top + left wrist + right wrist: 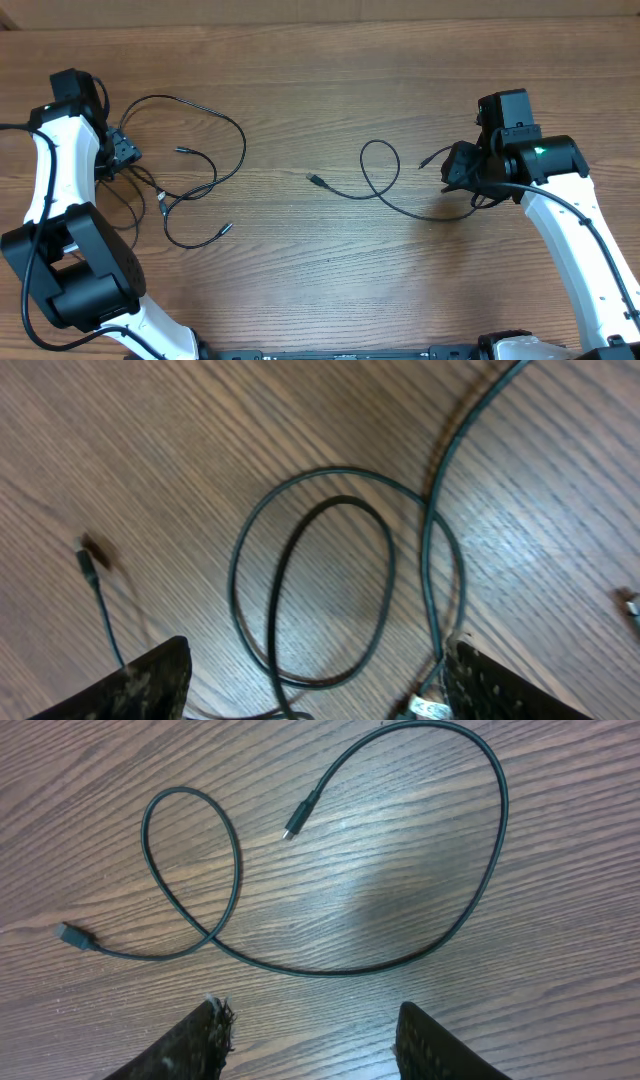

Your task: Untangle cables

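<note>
Cables (163, 198) tangled under my spread left gripper (322, 648) (right gripper (310, 1012) spread too, empty); next, pinch one loop (335, 499).

Left pincer (320, 690), right pincer (315, 1045) agape

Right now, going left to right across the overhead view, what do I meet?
left gripper → tangled cables → single loose cable → right gripper
</note>
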Action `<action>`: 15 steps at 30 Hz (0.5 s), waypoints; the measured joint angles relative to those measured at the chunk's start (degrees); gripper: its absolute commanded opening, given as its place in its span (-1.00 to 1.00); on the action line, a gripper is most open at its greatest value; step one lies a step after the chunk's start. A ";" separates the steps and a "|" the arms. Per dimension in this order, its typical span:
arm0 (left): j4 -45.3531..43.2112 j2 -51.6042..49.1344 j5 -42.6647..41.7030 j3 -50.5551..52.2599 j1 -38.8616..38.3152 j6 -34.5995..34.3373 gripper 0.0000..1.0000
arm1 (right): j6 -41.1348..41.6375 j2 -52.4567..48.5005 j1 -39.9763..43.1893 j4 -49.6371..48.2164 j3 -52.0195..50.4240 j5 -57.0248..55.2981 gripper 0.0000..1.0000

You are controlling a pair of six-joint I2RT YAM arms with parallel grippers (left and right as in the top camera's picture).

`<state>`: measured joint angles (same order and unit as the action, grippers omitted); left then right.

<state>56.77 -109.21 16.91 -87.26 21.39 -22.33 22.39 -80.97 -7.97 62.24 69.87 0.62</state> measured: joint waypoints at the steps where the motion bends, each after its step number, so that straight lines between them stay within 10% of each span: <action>1: -0.02 0.00 0.09 0.11 0.22 -0.02 0.59 | 0.02 0.00 0.00 -0.02 0.00 0.00 0.04; 9: -1.51 0.00 0.50 2.43 2.05 -0.04 0.36 | 0.02 0.00 0.00 -0.02 0.00 0.00 0.04; 13: -3.91 0.00 0.48 5.20 2.67 -0.24 -0.92 | 0.00 0.00 0.00 -0.02 0.00 0.00 0.04; 15: -4.15 0.00 0.46 5.86 2.73 -0.26 -0.91 | 0.02 0.00 0.00 -0.02 0.00 0.00 0.04</action>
<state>52.62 -109.21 17.37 -81.41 24.12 -22.59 22.41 -80.97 -7.97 62.22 69.87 0.62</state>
